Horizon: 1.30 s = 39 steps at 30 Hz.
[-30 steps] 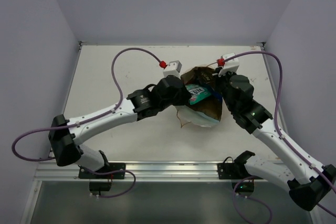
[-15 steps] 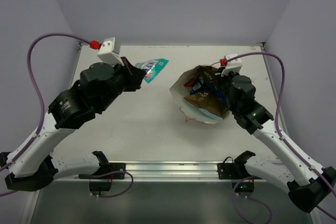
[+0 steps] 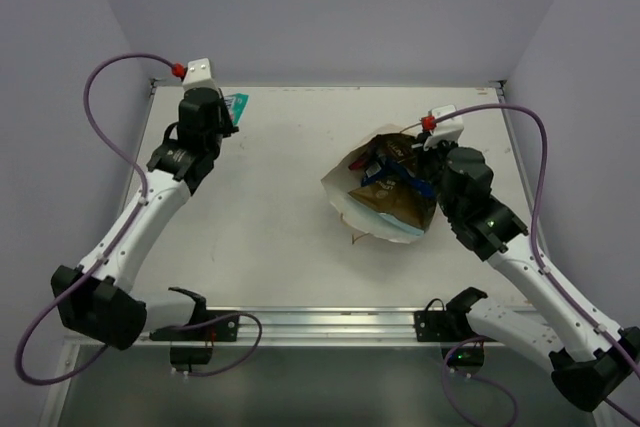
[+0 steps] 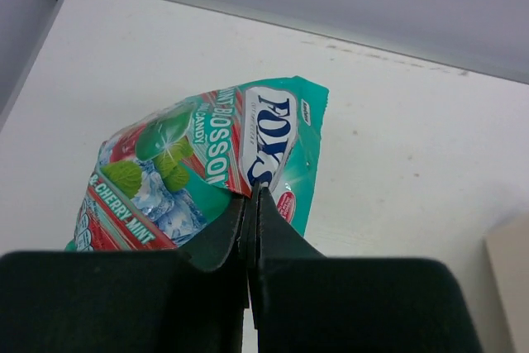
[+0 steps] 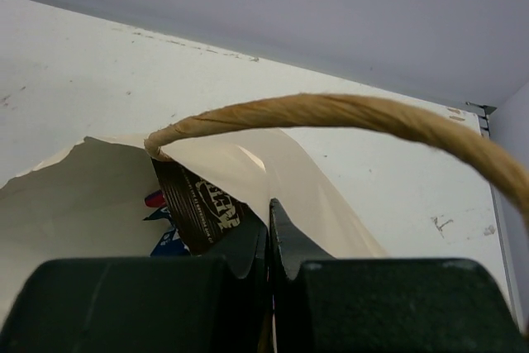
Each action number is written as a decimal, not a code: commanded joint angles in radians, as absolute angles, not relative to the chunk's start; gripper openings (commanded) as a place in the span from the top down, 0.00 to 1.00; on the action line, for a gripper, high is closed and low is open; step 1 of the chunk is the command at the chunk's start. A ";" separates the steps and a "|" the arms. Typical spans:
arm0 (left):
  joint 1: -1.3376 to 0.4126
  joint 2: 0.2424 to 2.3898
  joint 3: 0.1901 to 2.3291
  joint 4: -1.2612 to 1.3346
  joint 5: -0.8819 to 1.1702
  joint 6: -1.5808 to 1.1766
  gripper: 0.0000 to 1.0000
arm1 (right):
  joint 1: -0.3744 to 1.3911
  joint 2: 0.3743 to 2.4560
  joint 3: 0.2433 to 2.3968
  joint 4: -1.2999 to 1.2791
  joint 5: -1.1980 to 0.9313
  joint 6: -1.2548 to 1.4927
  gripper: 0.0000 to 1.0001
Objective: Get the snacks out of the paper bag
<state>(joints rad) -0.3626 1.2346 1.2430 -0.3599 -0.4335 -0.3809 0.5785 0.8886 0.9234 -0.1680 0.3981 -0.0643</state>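
Note:
My left gripper (image 3: 226,112) is shut on the green-red snack packet (image 4: 198,163) and holds it over the table's far left corner; the packet shows teal by the gripper in the top view (image 3: 238,105). The cream paper bag (image 3: 385,209) lies open right of centre with dark and blue packets (image 3: 388,162) showing inside. My right gripper (image 3: 432,159) is shut on the bag's rim (image 5: 285,179), with the twisted cord handle (image 5: 347,112) arching above it. A dark brown-white packet (image 5: 198,208) and a blue one (image 5: 165,241) show inside the bag.
White walls enclose the table on three sides; the left wall and back corner (image 3: 153,87) are close to my left gripper. An aluminium rail (image 3: 320,322) runs along the near edge.
My left arm has carried the green-red packet out of the bag and swung it far left to the back left corner. The right gripper kept its hold on the bag's rim.

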 commanded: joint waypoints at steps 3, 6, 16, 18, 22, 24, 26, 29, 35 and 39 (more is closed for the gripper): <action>-0.219 1.373 1.137 0.135 -0.321 -0.233 1.00 | 0.572 0.859 0.919 -0.201 0.347 -0.038 1.00; -0.166 1.489 1.112 0.262 -0.275 -0.221 1.00 | 0.572 0.858 0.917 -0.213 0.334 -0.034 1.00; -0.129 1.763 1.013 0.311 -0.230 -0.307 0.74 | 0.571 0.828 0.890 -0.209 0.304 -0.067 1.00; -0.130 1.729 0.983 0.302 -0.210 -0.349 0.45 | 0.572 0.828 0.888 -0.209 0.304 -0.072 1.00; -0.149 1.533 0.954 0.183 -0.170 -0.442 0.07 | 0.571 0.824 0.885 -0.207 0.304 -0.075 1.00; -0.211 1.401 0.950 0.085 -0.161 -0.497 0.04 | 0.572 0.827 0.887 -0.203 0.305 -0.071 1.00; -0.286 1.317 0.948 0.001 -0.186 -0.540 0.04 | 0.571 0.833 0.890 -0.202 0.321 -0.063 1.00; -0.470 1.171 0.945 -0.107 -0.218 -0.679 0.04 | 0.572 0.851 0.902 -0.206 0.333 -0.049 1.00; -0.846 1.055 0.905 -0.118 -0.390 -0.914 0.07 | 0.572 0.891 0.936 -0.216 0.324 -0.028 1.00; -1.013 1.162 0.974 -0.110 -0.441 -0.963 0.11 | 0.571 0.916 0.959 -0.222 0.316 -0.020 1.00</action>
<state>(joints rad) -0.9298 1.0798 0.9360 -0.0673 -0.3279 -0.8585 0.5755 0.8948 0.9226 -0.1909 0.3153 -0.0555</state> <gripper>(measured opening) 0.904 0.021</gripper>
